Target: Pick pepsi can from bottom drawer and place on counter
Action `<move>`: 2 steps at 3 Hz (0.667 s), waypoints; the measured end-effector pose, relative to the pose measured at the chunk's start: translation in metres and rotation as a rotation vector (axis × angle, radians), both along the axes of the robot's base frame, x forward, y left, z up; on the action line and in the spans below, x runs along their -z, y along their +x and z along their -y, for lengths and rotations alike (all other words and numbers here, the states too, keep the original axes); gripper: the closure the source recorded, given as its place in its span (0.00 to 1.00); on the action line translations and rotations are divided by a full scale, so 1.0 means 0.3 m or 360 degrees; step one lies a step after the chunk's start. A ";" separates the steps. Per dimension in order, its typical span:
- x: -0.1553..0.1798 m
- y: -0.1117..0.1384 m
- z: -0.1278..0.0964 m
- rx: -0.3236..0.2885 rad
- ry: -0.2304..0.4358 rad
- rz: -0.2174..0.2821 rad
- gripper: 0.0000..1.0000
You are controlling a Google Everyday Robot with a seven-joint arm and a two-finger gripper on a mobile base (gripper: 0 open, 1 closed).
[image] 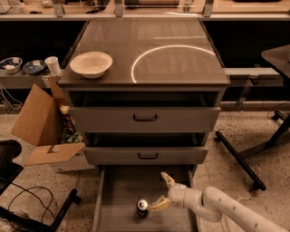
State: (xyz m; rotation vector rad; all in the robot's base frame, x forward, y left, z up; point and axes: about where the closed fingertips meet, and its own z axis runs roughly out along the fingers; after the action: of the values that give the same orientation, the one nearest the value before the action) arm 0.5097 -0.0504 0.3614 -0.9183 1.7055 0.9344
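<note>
A grey cabinet stands in the middle of the room on a speckled floor (pixel 235 131). Its glossy dark worktop (pixel 181 68) catches a bright curved light reflection (pixel 172 47), and a white bowl (pixel 91 63) sits at the worktop's left edge. Below it are two drawer fronts with black handles, the upper (pixel 181 118) and the middle (pixel 181 155), both slightly out. The bottom drawer (pixel 118 190) is pulled far out towards me.

To the left, an opened cardboard box (pixel 38 115) leans against the cabinet. Behind it a low shelf holds a white cup (pixel 53 65) and two small dishes. Black cables (pixel 18 199) trail over the floor, and a black stand leg (pixel 240 158) lies on the right. A pale bench top (pixel 149 7) runs along the far side.

The near end of the bottom drawer is cut off at the lower edge of the view. The white arm (pixel 226 210) runs out at the lower right corner. The shelf dishes are clear to make out.

The pepsi can (pixel 142 207) stands upright on the drawer floor, near the middle and towards the near end. The end effector (pixel 161 192) hangs low inside the drawer, just right of the can. Its two pale fingers are spread apart and grip nothing: one points up towards the middle drawer, and the other reaches left to just beside the can's top. I cannot tell whether that fingertip touches it
</note>
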 end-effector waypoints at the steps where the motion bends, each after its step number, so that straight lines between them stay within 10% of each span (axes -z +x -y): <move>1: 0.002 0.002 0.004 -0.0011 -0.0005 0.0007 0.00; 2: 0.042 0.010 0.038 -0.0084 -0.0036 0.0046 0.00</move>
State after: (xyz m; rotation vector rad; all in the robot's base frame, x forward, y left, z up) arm 0.5126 -0.0618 0.3488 -0.9916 1.6777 0.9340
